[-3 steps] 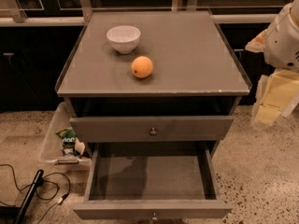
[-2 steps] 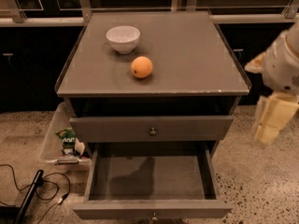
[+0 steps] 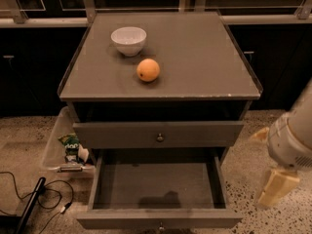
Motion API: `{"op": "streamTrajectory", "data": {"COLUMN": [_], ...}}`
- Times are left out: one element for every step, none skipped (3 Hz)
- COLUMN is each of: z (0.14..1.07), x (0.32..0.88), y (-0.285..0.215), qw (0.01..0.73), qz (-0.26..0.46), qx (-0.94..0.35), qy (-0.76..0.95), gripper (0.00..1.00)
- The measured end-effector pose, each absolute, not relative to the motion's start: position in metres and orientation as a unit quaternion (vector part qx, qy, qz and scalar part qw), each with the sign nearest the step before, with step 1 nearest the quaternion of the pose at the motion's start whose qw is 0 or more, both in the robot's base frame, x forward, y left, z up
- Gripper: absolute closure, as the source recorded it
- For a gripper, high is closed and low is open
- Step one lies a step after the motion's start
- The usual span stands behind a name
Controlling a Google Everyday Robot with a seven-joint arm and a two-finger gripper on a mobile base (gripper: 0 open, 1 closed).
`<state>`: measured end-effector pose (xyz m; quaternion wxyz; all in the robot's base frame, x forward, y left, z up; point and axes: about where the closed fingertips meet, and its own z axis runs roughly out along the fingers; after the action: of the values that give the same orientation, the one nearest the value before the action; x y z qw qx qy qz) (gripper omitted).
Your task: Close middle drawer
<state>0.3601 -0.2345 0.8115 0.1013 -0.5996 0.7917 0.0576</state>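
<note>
The middle drawer (image 3: 160,189) is pulled far out at the bottom of the grey cabinet, and its inside is empty. Its flat front (image 3: 122,219) faces me, with a small brass knob (image 3: 161,225) at the lower edge of the view. The upper drawer (image 3: 117,133) with its own knob sits just above, nearly shut. The lowest drawer is hidden under the open one. My gripper (image 3: 267,162) hangs at the right, beside the cabinet at about the open drawer's height and apart from it. Its cream fingers (image 3: 276,188) stand spread, with nothing held.
A white bowl (image 3: 128,40) and an orange (image 3: 148,69) sit on the cabinet top (image 3: 204,57). A clear plastic bin (image 3: 54,145) holding a green snack bag (image 3: 71,145) stands on the floor at the left. A black cable (image 3: 29,199) lies at the lower left.
My arm and gripper have moved down along the cabinet's right side, from tabletop height to the open drawer's level. The drawers, bowl and orange have not moved.
</note>
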Motion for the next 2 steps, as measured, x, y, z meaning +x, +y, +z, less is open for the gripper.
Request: {"op": "streamTrajectory", "data": {"z": [0.755,0.745], "x": [0.327,0.318], "y": [-0.233,-0.233], "qw": [0.083,0.073], "qz": [0.075,0.08], "qx": [-0.612,-0.611], "qy": [0.783,0.784], "gripper": [0.42,0.65]}}
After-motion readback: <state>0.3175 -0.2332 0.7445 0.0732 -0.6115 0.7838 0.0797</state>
